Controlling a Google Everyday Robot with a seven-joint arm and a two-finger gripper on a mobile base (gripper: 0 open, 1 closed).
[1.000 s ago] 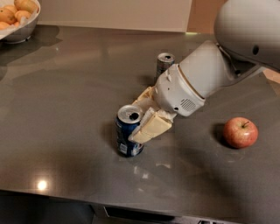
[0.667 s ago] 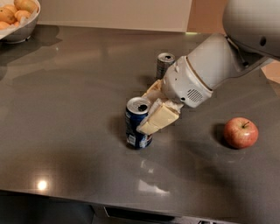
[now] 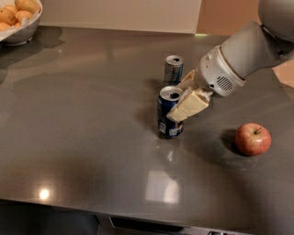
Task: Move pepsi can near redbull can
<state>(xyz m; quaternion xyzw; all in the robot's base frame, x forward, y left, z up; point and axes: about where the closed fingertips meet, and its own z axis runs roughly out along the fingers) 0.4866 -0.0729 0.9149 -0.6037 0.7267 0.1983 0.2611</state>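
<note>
The gripper (image 3: 178, 102) is clamping the pepsi can (image 3: 164, 115) near the middle of the table (image 3: 82, 119). Its two cream-coloured fingers (image 3: 189, 104) are standing apart by the width of the can. The near finger is pressing across the front right side of the can, just below the silver top. The far finger is showing only partly behind the rim. The can is standing upright. Whether its base is resting on the table or hanging just above it cannot be told.

The arm (image 3: 243, 53) is reaching in from the upper right corner and sloping down and leftward toward the can. The white wrist housing is sitting just right of the can top.

The redbull can (image 3: 172, 71) is standing upright just behind the pepsi can, near it but not touching it. An apple (image 3: 252, 139) is lying on the table to the right, well apart from both cans. A bowl (image 3: 19, 35) holding orange fruit (image 3: 14, 11) is sitting at the far left corner.
</note>
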